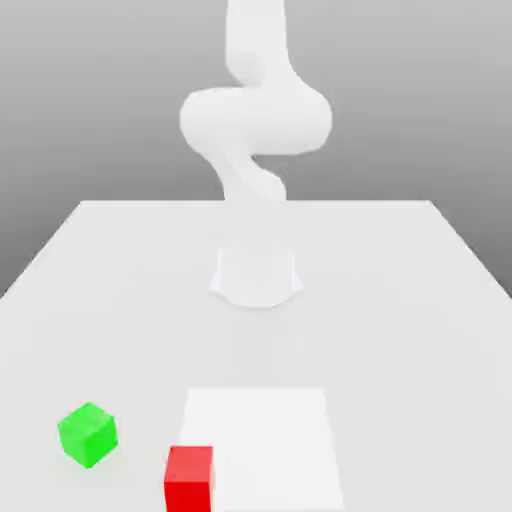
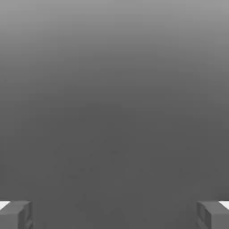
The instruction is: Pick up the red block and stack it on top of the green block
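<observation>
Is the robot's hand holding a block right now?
No, nothing is held. The gripper is open, with empty space between its fingers. The red block and green block both sit on the table.

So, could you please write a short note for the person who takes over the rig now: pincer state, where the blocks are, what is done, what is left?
Pincer: open, fingertips far apart in the hand view, nothing between them.
Red block: on the table, near edge, touching the white square patch on its left side in the exterior view.
Green block: on the table, to the exterior view's left of the red block, apart from it.
Done: nothing; red block not yet grasped.
Left: grasp the red block, lift it, set it on the green block, release.
</observation>
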Robot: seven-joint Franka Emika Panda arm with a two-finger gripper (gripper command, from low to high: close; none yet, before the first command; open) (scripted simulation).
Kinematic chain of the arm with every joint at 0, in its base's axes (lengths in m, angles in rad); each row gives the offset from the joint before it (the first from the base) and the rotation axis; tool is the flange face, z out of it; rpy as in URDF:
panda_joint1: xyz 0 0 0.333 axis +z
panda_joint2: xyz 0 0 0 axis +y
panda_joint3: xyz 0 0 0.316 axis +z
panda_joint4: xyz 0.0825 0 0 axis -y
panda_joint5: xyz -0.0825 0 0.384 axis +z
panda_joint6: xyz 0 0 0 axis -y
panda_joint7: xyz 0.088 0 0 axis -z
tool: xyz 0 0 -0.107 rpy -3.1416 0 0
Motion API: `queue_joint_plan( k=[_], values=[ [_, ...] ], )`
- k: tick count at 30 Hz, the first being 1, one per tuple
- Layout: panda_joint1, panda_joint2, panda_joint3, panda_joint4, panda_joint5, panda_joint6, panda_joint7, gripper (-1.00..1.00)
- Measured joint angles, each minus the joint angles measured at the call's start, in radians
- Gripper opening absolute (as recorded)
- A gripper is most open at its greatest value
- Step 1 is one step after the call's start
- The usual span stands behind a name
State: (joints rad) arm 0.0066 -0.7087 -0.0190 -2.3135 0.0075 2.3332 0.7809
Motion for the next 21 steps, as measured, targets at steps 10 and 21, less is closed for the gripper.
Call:
queue_joint_plan(
  k=[10,21],
  values=[
    [0.016,0.369,-0.068,-0.054,0.039,0.134,-0.083,0.0],
    [-0.008,0.767,-0.103,-0.114,0.07,0.279,-0.165,0.0]
  ],
)
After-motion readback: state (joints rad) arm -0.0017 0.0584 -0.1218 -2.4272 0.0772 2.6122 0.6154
